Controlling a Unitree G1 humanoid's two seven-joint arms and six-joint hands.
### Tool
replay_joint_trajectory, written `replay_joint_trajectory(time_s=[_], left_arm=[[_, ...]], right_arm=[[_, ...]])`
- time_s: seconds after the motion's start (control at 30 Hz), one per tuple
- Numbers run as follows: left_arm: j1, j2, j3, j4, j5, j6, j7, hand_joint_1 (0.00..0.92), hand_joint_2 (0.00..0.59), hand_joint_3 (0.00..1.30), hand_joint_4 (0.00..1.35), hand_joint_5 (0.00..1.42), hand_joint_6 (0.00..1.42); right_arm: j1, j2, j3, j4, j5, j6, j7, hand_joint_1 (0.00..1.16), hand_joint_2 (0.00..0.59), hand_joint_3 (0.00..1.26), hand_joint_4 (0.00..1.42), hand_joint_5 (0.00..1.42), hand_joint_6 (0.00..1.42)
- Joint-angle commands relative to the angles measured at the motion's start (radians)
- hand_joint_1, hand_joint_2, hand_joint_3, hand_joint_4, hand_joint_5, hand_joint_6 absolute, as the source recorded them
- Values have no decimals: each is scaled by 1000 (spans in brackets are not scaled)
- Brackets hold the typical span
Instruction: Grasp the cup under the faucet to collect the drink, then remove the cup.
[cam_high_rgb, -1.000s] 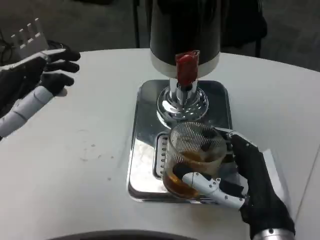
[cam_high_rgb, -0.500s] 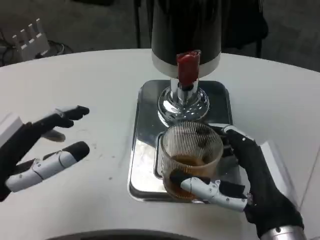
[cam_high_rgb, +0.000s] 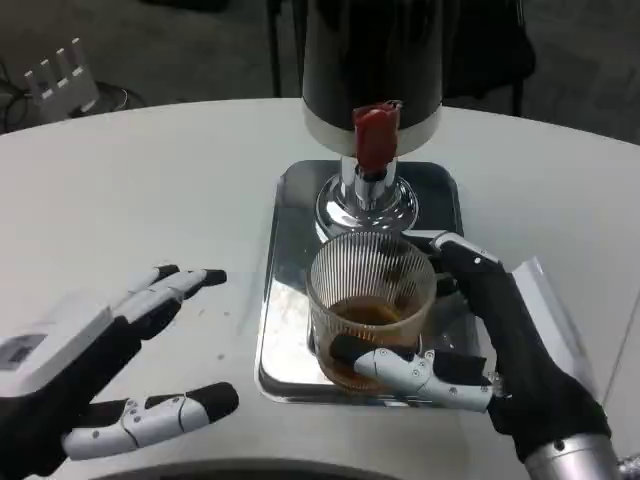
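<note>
Now the removal step is judged to be in hand — the ribbed cup, partly filled with brown drink, is gripped by the right robot hand above the steel drip tray, just near of the faucet. The left robot hand is held spread over the desk, holding nothing. Next, a level carry clear of the tray is called for. No writing can be read.

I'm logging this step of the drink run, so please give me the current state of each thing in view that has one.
Ribbed glass cup: upright over the drip tray, partly filled with brown drink, held.
Right robot hand: wrapped around the cup.
Left robot hand: open, fingers spread, holding nothing, above the table.
Red faucet lever: no stream visible below it.
Drink dispenser: upright on the metal drip tray.
</note>
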Motion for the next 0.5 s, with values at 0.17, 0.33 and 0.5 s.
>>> replay_joint_trajectory(time_s=[0.17, 0.33, 0.5], left_arm=[[34, 4, -51, -52, 97, 1, 7, 0, 105, 32, 0, 0, 152], [35, 7, -66, -75, 143, 31, 2, 0, 105, 14, 0, 0, 131], [42, 12, -74, -97, 177, 56, 0, 0, 105, 0, 0, 0, 111]], right_arm=[[-41, -20, 0, -34, 3, -61, 19, 800, 190, 828, 942, 1033, 799], [-49, -36, -4, -37, -1, -71, 32, 801, 190, 832, 942, 1034, 800], [-44, -41, -14, -47, 8, -69, 41, 805, 198, 842, 951, 1060, 812]])
